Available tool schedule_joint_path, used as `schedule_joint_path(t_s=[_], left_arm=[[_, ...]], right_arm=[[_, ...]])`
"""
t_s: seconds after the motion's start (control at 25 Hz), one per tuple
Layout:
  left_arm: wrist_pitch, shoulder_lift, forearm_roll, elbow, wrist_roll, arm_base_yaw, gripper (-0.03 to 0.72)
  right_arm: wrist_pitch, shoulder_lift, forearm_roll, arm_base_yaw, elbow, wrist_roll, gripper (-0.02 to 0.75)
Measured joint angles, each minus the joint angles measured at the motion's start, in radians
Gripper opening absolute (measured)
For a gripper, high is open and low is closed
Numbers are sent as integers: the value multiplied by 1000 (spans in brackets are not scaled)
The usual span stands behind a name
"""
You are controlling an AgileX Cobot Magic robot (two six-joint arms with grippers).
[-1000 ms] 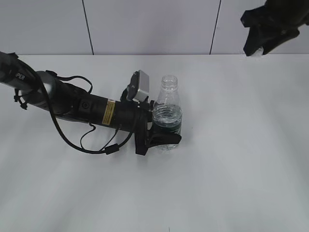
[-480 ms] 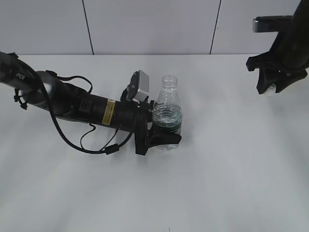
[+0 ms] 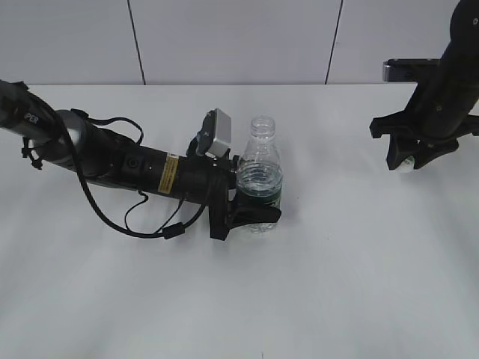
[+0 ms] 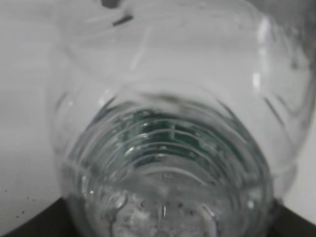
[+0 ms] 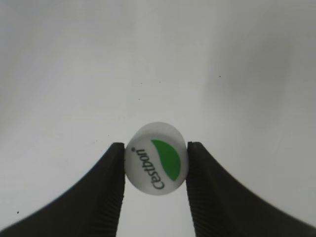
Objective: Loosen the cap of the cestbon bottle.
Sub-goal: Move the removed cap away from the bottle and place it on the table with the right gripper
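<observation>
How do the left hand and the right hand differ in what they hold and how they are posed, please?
The left hand lies low on the table, clamped sideways around the cestbon bottle; the right hand points downward, pinching the cap. The left hand's load is a wide, clear bottle body; the right hand's is a small white cap, already off the bottle. Both hands are black and gripping.

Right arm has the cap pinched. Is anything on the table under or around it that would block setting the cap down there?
Nothing visible does. The right gripper holds the cap between its fingers, and the table below it is bare. The cestbon bottle, held by the left gripper, stands well off to the side.
</observation>
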Motion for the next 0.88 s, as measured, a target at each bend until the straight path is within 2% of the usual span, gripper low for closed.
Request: schedule_joint_path(t_s=[0.88], left_arm=[[-4, 0, 1, 0, 0, 0, 411]], right_arm=[[-111, 105, 68, 0, 3, -14, 293]])
